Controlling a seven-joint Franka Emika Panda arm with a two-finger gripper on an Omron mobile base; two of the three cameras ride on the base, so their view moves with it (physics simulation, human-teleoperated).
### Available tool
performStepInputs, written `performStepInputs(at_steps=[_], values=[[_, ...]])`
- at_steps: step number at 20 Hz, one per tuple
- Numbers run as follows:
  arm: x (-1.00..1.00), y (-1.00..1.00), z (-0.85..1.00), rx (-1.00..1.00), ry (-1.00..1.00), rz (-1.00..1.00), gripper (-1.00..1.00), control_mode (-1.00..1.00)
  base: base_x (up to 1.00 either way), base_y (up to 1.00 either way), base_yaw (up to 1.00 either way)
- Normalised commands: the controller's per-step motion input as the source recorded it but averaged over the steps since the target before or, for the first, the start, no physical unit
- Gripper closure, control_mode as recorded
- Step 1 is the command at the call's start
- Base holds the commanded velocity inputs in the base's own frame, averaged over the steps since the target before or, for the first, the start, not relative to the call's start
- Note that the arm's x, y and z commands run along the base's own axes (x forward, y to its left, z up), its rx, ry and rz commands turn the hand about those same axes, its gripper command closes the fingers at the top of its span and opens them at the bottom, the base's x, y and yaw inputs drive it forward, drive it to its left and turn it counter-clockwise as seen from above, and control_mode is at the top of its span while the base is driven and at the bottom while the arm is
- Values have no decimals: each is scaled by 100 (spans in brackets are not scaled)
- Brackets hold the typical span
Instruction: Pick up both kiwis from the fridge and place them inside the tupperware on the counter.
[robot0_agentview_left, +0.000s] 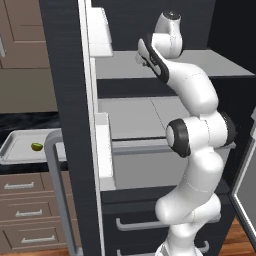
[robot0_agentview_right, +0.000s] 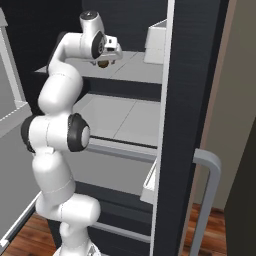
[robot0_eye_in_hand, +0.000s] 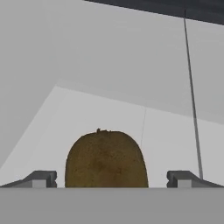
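- Inside the fridge (robot0_agentview_right: 192, 75), up at the top light-grey shelf (robot0_agentview_right: 135, 67): gripper (robot0_agentview_right: 103, 61) reaches in over the brown kiwi (robot0_agentview_right: 103, 64).
- Hand view: that kiwi (robot0_eye_in_hand: 106, 159) is a dull brown, fuzzy-looking, rounded oval, centred between the two dark fingertips (robot0_eye_in_hand: 41, 178); fingers spread wide, clear gap on each side, nothing clamped.
- Shelf surface is smooth, matte, pale grey, flat panels with thin seam lines.
- Fridge body is black with a fine grain; open door carries white boxy bins (robot0_agentview_left: 102, 35) and a long grey rounded bar handle (robot0_agentview_left: 59, 185).
- Green kiwi (robot0_agentview_left: 36, 146): small, bright yellow-green oval, already lying in the tupperware (robot0_agentview_left: 15, 150).
- Tupperware is a shallow white tray, rounded corners, low raised rim, sitting on the counter (robot0_agentview_left: 25, 122), which is black with white marble veins.
- Below the counter: tan-brown drawers (robot0_agentview_left: 22, 212) with silver bar handles.
- Arm (robot0_agentview_left: 197, 145) is glossy white with dark joint rings.
- No legible writing or labels anywhere.
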Motion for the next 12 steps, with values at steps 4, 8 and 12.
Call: performStepInputs(at_steps=[4, 8, 12], values=[[10, 0, -8, 0, 0, 0, -100, -100, 0, 0, 0], [0, 0, -16, 0, 0, 0, 100, -100, 0, 0, 0], [0, 0, -21, 0, 0, 0, 100, -100, 0, 0, 0]])
